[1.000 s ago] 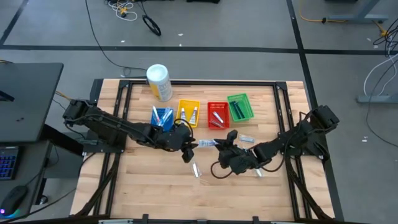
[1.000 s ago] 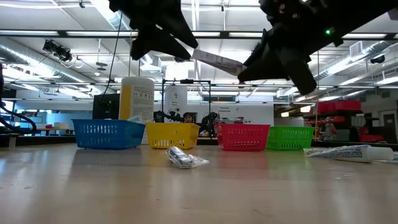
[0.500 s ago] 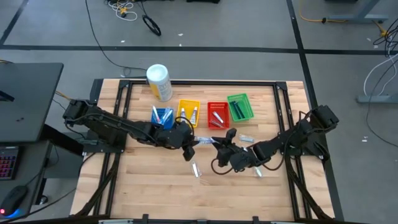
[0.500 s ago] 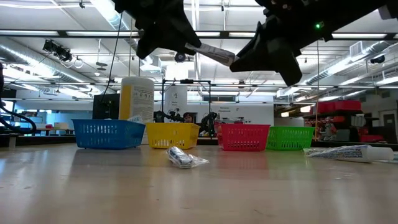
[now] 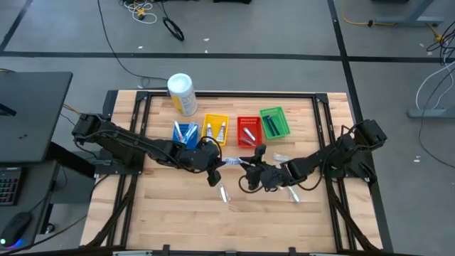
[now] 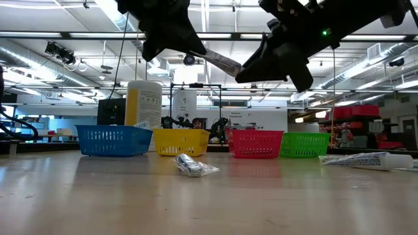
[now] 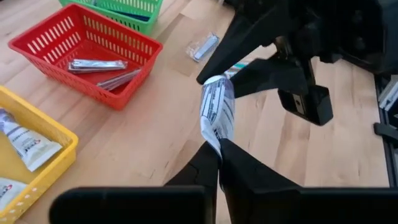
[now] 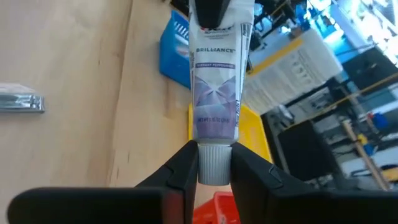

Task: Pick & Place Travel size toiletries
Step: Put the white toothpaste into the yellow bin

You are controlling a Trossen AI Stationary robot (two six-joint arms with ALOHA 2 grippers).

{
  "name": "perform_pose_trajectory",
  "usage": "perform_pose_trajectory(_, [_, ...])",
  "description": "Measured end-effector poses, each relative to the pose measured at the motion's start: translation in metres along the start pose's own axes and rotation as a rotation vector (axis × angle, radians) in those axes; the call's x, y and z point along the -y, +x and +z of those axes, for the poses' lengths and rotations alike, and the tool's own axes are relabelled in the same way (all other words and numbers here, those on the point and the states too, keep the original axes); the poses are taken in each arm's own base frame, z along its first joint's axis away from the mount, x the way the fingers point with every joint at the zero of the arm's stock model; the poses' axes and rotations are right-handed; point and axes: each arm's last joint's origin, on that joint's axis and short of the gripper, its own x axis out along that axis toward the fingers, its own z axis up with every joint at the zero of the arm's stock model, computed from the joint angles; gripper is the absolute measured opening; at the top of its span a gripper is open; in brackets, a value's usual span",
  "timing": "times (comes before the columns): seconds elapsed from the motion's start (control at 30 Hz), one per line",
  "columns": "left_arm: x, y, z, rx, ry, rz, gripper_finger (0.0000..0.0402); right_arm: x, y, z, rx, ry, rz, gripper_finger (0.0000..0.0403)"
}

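Since a second ago the right gripper (image 5: pixel 250 165) has slid left in the high view, meeting the left gripper (image 5: pixel 219 165) at frame centre — a handover in mid-air. Between them hangs the toothpaste tube (image 7: pixel 216 115): left fingers pinch its flat crimped end, right fingers (image 8: pixel 184 167) are clamped on its cap. Best to let one side release only once the other grip is sure, then carry it to the yellow basket (image 5: pixel 215 129) — upper centre, already holding tubes.

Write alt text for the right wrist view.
The right gripper pinches the cap end of a white-and-purple toothpaste tube, while the left gripper holds its far end. Behind lie the wooden table, blue basket and yellow basket.
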Motion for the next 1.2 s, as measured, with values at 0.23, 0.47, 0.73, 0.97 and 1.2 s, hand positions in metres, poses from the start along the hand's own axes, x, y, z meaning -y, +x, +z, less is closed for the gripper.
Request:
perform_pose_trajectory(0.23, [-0.001,0.000,0.001,0.027,-0.003,0.035,0.0011,0.002,0.006,-0.015,-0.112,0.109,0.064,0.0128])
perform_pose_trajectory(0.47, [-0.018,0.005,0.007,0.059,-0.003,0.174,0.0006,0.001,0.008,-0.029,-0.227,0.225,0.137,0.0182])
perform_pose_trajectory(0.73, [-0.065,0.009,0.010,0.011,-0.013,0.519,0.0007,0.001,0.008,-0.031,-0.242,0.260,0.127,0.0192])
perform_pose_trajectory(0.97, [-0.097,0.018,-0.004,-0.031,-0.059,0.596,0.0017,0.002,0.008,-0.030,-0.235,0.266,0.121,0.0192])
perform_pose_trajectory(1.2, [-0.116,0.031,-0.019,0.104,-0.153,0.535,0.0006,0.002,0.009,-0.030,-0.235,0.267,0.123,0.0192])
